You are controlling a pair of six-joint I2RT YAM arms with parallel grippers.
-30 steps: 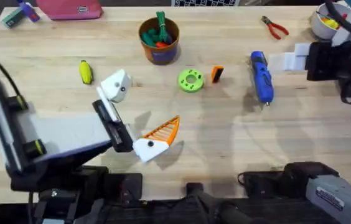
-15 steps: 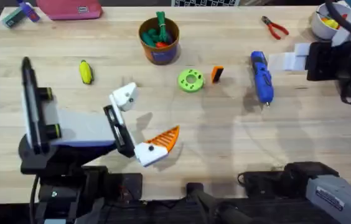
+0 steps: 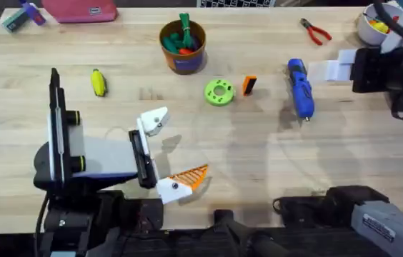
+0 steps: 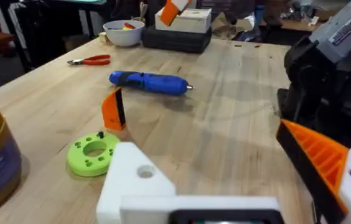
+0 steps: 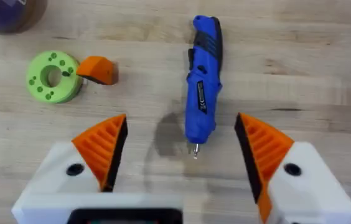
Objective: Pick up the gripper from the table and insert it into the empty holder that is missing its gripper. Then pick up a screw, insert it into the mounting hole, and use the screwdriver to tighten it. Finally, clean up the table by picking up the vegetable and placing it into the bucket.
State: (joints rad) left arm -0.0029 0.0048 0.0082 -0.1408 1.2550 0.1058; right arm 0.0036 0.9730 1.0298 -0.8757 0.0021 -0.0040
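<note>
The loose orange gripper (image 3: 249,85) stands on the table beside a green holed disc (image 3: 219,92); the left wrist view shows the same gripper (image 4: 113,110) ahead. My left gripper (image 3: 168,150) is open, short of it toward the near edge. One of its fingers is the bare white empty holder (image 3: 155,120) (image 4: 135,180); the other carries an orange tip (image 4: 315,155). My right gripper (image 5: 182,149) hangs open over the blue screwdriver (image 5: 203,81) (image 3: 300,87). The yellow vegetable (image 3: 98,82) lies far left. The bucket (image 3: 183,46) stands at the back.
Green and red toy pieces fill the bucket. Red-handled pliers (image 3: 316,31) and a white bowl (image 3: 371,25) sit at the back right. A pink case (image 3: 80,10) lies at the back left. Bare wood spans the table's middle (image 3: 273,150).
My left arm has swung right, and its open gripper has shifted right and toward the near edge. The right arm and the objects on the table have not moved.
</note>
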